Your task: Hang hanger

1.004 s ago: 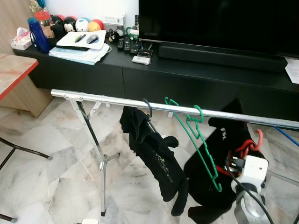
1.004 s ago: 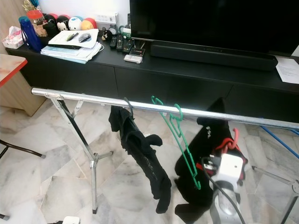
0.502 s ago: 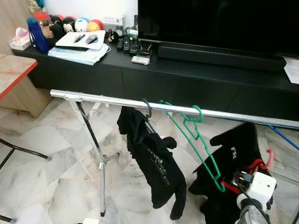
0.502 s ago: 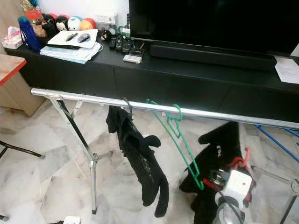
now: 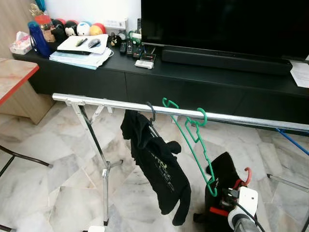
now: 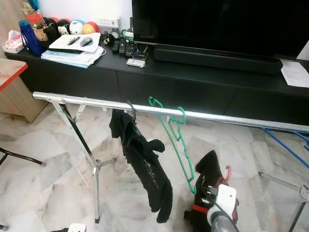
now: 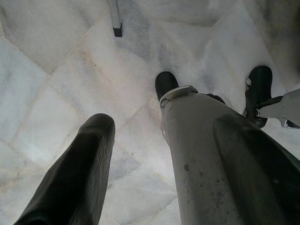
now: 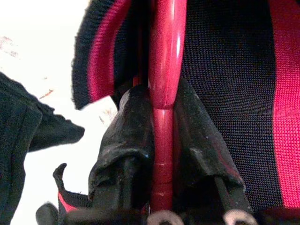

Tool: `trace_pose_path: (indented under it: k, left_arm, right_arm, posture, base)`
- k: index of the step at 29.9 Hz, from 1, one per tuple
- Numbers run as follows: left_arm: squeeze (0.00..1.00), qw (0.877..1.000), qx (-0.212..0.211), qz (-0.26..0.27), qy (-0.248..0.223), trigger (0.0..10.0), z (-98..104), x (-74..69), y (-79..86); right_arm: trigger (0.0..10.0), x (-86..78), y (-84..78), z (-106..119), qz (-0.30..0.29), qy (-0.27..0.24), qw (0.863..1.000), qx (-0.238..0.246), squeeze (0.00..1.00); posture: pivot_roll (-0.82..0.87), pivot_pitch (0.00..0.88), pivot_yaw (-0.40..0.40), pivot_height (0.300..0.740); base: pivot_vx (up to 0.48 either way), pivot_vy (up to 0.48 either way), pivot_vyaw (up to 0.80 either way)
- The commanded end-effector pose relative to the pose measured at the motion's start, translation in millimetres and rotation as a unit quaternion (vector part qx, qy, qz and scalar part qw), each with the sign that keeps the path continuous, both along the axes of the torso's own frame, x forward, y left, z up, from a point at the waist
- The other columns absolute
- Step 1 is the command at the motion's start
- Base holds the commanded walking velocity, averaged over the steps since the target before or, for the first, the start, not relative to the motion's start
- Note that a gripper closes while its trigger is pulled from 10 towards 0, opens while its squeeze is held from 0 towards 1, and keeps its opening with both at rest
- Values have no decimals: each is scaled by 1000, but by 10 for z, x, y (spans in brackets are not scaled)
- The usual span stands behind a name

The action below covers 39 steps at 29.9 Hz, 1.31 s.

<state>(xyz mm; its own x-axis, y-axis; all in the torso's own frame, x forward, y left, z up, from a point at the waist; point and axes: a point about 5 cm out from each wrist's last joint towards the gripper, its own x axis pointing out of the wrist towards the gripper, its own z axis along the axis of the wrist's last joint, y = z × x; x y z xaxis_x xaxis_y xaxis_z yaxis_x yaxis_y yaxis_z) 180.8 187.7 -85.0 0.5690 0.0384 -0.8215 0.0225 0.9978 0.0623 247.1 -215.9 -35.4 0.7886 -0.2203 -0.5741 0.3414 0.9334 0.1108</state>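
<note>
The right claw pinches a red hanger carrying a black garment. The rail runs above it. The left claw hangs spread over the floor.

The right gripper clamps its 2 fingers on a red hanger — black-and-red cloth behind.

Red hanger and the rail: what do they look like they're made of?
Red hanger, clamped by the right gripper: probably plastic, glossy, with moulded ridges along its stem. Rail: likely chromed or polished steel tube, bright with mirror-like highlights.
</note>
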Motion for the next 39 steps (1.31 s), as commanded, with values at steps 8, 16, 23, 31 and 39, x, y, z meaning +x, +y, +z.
trace_pose_path:
  k: [8,16,23,31,39]
  left_arm:
    - [0,1000,-8,-2,30,10000,-94,-190,-59]
    - [0,999,-6,4,31,10000,-98,-227,16]
    - [0,1000,-6,7,30,10000,-97,-236,41]
    - [0,1000,-7,8,29,10000,-97,-231,28]
    - [0,1000,-7,8,27,10000,-87,-204,28]
  right_arm:
    - [10000,-34,-2,-23,-32,-8,999,10,0]
    - [10000,-74,-36,-48,-50,-3,999,11,0]
    - [10000,-77,-67,-46,-58,0,998,8,0]
    - [10000,-96,-84,-62,-66,9,998,9,0]
    - [10000,-100,-74,-71,-67,15,998,12,0]
  posture:
    - [2,125,-48,740]
    - [5,144,-46,740]
    - [5,154,-46,740]
    - [6,162,-45,740]
    - [6,162,-45,740]
  base:
    - [0,0,0]
    - [0,0,0]
    - [0,0,0]
    - [-254,0,0]
    - [-267,0,-300]
